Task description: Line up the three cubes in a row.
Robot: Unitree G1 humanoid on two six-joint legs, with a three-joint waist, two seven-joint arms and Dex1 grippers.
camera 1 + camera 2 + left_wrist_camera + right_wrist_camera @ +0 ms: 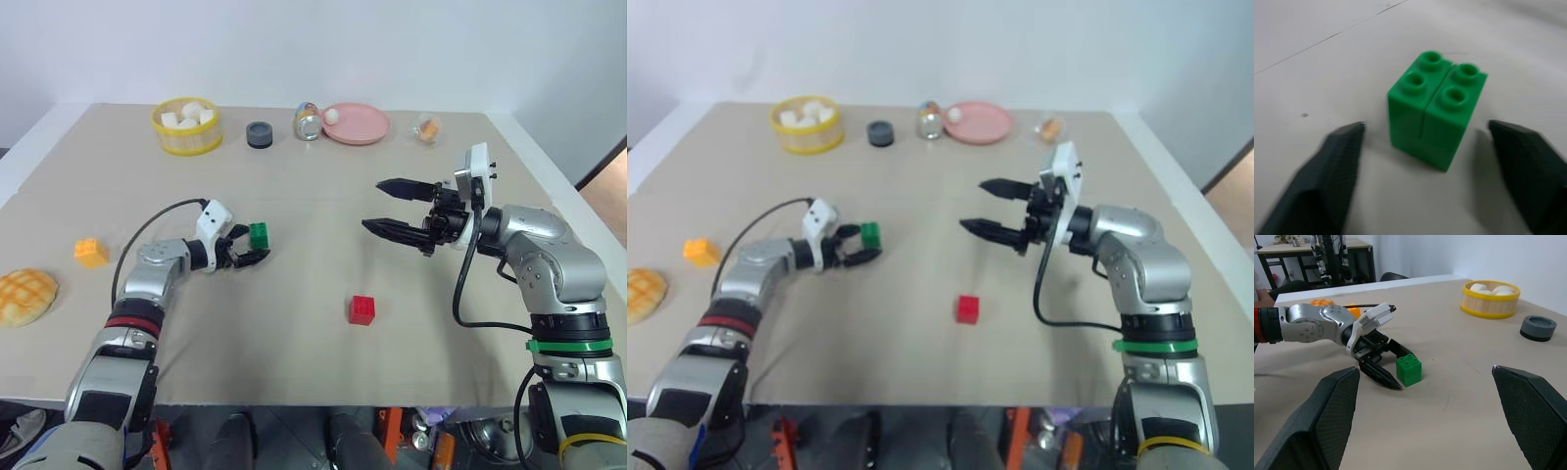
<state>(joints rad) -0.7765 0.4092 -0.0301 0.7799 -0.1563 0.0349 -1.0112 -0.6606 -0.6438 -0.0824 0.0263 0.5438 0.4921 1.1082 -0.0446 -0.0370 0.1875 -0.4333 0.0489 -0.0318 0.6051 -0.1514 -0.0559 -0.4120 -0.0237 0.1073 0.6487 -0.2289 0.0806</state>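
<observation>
— Nearest item? Red cube [361,309], loose on the tabletop [313,176], well apart from both arms.

— Green cube [1435,110]? Upright between the left end effector's [247,249] spread fingers, untouched; right end effector [397,207] spread, empty, farther off. Orange-yellow cube [90,252] lies far left.

You've got three studded cubes, none lined up. The green cube [1436,108] sits upright on the worktop [323,211], studs up, between the left gripper's [251,248] jaws, apparently not yet touched. The red cube [361,309] lies alone nearer the front, right of green. The orange-yellow cube [90,253] sits far left, well apart.
</observation>
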